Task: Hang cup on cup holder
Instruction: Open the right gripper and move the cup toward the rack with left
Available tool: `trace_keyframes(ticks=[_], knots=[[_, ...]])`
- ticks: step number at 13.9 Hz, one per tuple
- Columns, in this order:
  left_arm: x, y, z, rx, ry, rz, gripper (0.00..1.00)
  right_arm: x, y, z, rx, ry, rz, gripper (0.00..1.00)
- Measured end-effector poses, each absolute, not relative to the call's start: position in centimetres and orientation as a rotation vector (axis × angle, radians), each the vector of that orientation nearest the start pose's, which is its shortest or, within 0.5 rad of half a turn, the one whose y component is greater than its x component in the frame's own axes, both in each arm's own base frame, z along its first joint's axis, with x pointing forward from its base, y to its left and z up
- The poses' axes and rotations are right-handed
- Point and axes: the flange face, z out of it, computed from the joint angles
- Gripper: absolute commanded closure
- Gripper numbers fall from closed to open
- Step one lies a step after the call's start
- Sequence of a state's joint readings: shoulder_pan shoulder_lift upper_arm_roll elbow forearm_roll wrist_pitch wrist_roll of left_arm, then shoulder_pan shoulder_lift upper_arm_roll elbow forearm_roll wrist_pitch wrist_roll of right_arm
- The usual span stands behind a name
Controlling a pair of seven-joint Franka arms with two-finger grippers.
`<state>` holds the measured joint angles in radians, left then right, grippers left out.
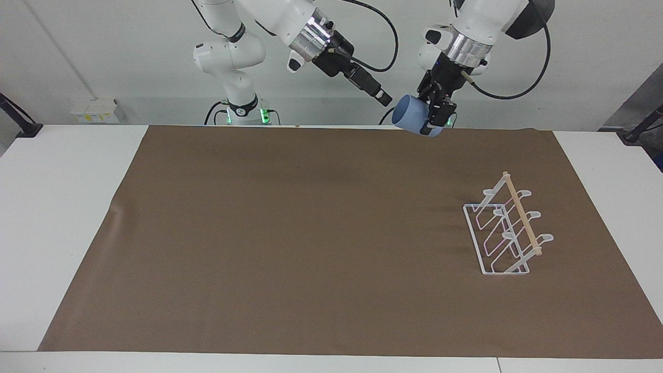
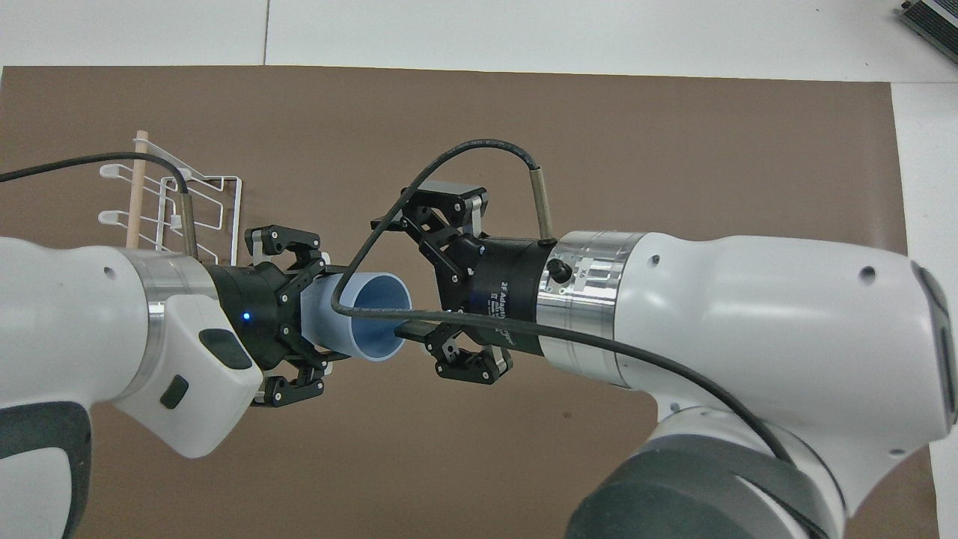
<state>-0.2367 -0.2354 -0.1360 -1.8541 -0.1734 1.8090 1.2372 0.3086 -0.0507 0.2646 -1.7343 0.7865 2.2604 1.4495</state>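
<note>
The light-blue cup [image 1: 409, 120] hangs in the air on its side, over the brown mat's edge by the arm bases. My left gripper [image 1: 434, 116] is shut on its base end. In the overhead view the cup [image 2: 329, 299] shows its open mouth toward my right gripper [image 2: 420, 262], which is open, holds nothing and stands a short gap away. In the facing view the right gripper [image 1: 382, 96] is up in the air beside the cup. The white wire cup holder [image 1: 505, 234] with its wooden dowel stands on the mat toward the left arm's end, partly covered by the left arm overhead [image 2: 217, 196].
A brown mat [image 1: 290, 238] covers most of the white table [image 1: 57, 207]. A black cable [image 2: 449, 153] from the right wrist loops across the cup's mouth in the overhead view.
</note>
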Motion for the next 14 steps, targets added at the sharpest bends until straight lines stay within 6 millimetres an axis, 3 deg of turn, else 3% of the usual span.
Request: trace_keyframes(ticks=[4,9,12,14], knots=[[47.2,-15.8,63.8,-2.192,2.049,-0.166,1.0,48.4,33.9,65.7,-1.868,1.288,0.388,0.0],[47.8,-13.2,63.3,-2.198,1.819,0.024,1.0,48.5,33.8,66.3,-1.899,1.213,0.343,0.0],[49.8,-11.0,61.5,-2.16,1.753,0.139,1.0,49.0,33.4,66.1,-1.948,1.115,0.279,0.0],[52.0,-11.2,60.9,-2.106,1.733,0.231,1.0,49.7,33.0,66.1,-1.976,1.018,0.186,0.0]])
